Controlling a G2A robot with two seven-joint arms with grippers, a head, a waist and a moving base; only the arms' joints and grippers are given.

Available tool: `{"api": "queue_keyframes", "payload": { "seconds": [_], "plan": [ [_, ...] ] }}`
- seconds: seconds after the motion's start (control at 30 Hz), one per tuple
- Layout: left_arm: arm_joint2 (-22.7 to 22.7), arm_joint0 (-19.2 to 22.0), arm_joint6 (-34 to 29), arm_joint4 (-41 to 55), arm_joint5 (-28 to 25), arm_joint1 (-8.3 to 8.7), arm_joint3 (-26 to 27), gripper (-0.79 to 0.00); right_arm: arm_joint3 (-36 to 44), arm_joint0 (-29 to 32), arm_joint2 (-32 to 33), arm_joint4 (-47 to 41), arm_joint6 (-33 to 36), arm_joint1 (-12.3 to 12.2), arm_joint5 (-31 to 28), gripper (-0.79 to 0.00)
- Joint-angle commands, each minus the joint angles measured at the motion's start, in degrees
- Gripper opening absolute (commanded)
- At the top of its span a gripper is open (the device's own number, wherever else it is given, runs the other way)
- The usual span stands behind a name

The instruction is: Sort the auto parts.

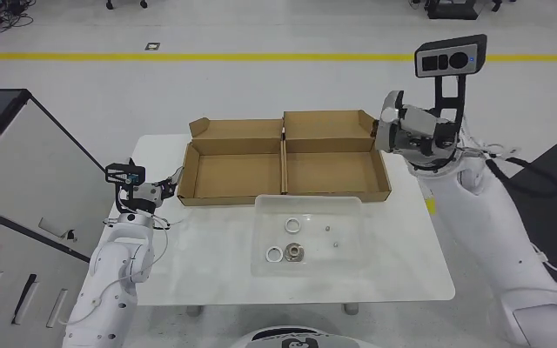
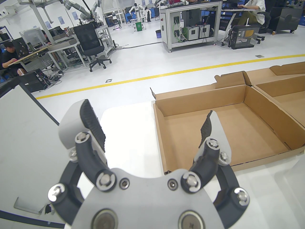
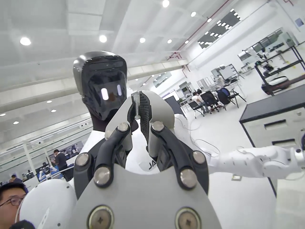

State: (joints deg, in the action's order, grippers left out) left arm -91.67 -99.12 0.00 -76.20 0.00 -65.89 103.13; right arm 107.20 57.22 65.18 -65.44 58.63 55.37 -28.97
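White table (image 1: 409, 257): the threaded screw (image 3: 136, 107) is pinched in the right gripper (image 3: 137, 97), held up beside the right box (image 1: 335, 172). I'd swing it low over that box before letting go. Left gripper (image 2: 149, 114) sits spread wide by the left box (image 1: 231, 172); more parts (image 1: 293, 253) wait in the clear tray (image 1: 261, 209).

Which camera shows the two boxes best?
The top view: both boxes lie whole, side by side. The left wrist view has one box close and part of the other; the right wrist view faces the room.
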Motion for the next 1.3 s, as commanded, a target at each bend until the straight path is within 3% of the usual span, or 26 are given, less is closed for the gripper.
{"api": "queue_keyframes", "payload": {
  "seconds": [0.0,0.2,0.6,1.27],
  "plan": [
    [0.0,0.0,0.0,0.0,0.0,0.0,0.0,0.0,0.27,0.04,0.3,2.34,-0.41,0.06,1.05,-0.785],
    [0.0,0.0,0.0,0.0,0.0,0.0,0.0,0.0,1.43,0.14,1.43,7.98,-1.04,0.21,3.99,-0.785],
    [0.0,0.0,0.0,0.0,0.0,0.0,0.0,0.0,1.99,2.64,1.86,-4.56,1.19,1.97,0.52,-0.785],
    [0.0,0.0,0.0,0.0,0.0,0.0,0.0,0.0,1.75,2.61,1.89,-4.99,2.25,2.18,0.52,-0.785]
  ]
}}
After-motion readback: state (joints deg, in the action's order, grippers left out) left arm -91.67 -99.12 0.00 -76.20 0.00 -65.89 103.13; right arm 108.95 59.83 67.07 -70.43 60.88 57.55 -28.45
